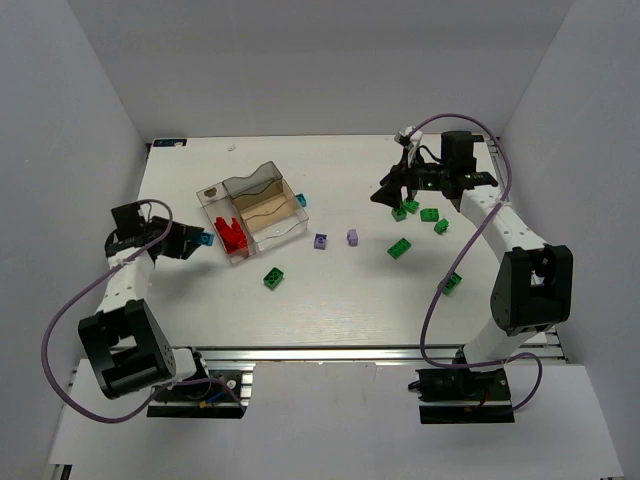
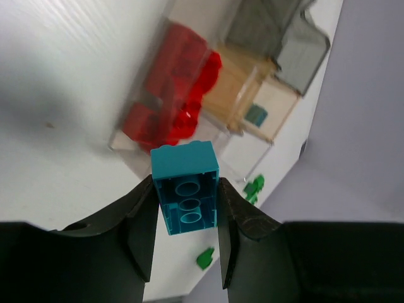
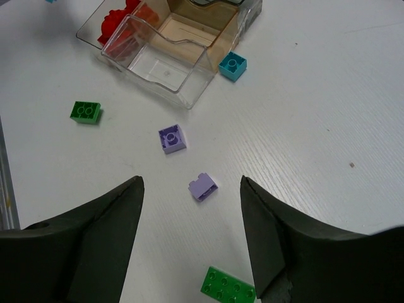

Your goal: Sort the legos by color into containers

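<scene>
Cyan plastic sits clamped in the left gripper (image 2: 185,184): a small cyan brick (image 2: 185,192) pinched by its long sides between the two black fingers, its hollow underside with three round tubes turned to the wrist camera. In the top view that gripper hangs at centre left, just beside the lower left corner of the clear box (image 1: 268,172), off the end of a left arm folded low with its forearm pointing up the picture. Glossy red bricks (image 2: 173,95) fill the box's nearest compartment; the box's walls are transparent, its floor tan. The right gripper (image 3: 191,182) stands spread wide and grips nothing. In its wrist view a pale purple brick (image 3: 203,187) lies on the white table (image 1: 350,300) in the gap between the matte fingers, apart from both, with a second purple brick (image 3: 172,138) above it and a green brick (image 3: 228,287) below. The right arm rises at the right edge of the top view, wrist bent left — over a cluster of green bricks (image 1: 410,207) at upper right.
</scene>
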Controlling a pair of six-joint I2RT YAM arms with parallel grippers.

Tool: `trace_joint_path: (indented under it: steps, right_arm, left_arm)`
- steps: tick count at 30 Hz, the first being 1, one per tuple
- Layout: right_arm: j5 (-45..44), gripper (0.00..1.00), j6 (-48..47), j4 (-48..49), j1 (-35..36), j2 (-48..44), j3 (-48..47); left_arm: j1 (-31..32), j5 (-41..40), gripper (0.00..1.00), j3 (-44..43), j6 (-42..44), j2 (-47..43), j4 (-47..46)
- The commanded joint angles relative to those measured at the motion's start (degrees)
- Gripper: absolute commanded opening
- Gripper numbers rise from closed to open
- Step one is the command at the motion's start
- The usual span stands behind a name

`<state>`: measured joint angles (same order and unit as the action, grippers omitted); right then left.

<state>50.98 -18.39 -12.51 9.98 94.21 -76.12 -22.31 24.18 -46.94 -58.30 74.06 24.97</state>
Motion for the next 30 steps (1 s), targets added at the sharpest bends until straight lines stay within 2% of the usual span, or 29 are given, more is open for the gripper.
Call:
trace_joint_path:
  steps: [1,7,11,15,21,25,26,30]
  right_arm:
    - [0.6,0.67,0.6,0.3,0.0,-0.3,-1.3]
    - [-0.7,0.66,1.3,0.4,0.2,-0.9,-0.4]
    - [-1.4,0.66,1.3,0.6,0.0,-2.1,1.2]
    - [-2.2,0.67,0.7,0.2,0.0,-3.6,2.8]
    - [-3.3,0.7,-0.9,-0.8,-0.1,-4.7,4.0]
    - [-3.8,0.73,-1.5,-1.2,-0.2,-4.6,3.8]
    - [-3.9,0.74,-1.6,-1.3,-0.2,-4.5,3.7]
    - [-4.1,0.75,-2.3,-1.7,0.0,-3.9,3.0]
  left_arm:
    - [6.1,5.5,0.0,-3.6,0.7,1.4,-2.7]
    - [17.4,1.0,0.0,-12.0,-3.0,7.6,-3.4]
    - [22.2,-2.8,0.0,-16.7,-3.6,12.1,-3.4]
    - [25.6,-5.4,0.0,-20.6,-2.8,17.2,-2.6]
    - [29.4,-10.8,0.01,-29.3,1.3,25.5,4.5]
    - [30.6,-13.9,0.2,-33.0,2.9,28.5,7.5]
    - [30.6,-14.6,0.31,-33.7,3.2,29.1,8.3]
    - [31.7,-14.9,0.54,-35.4,4.1,30.0,10.0]
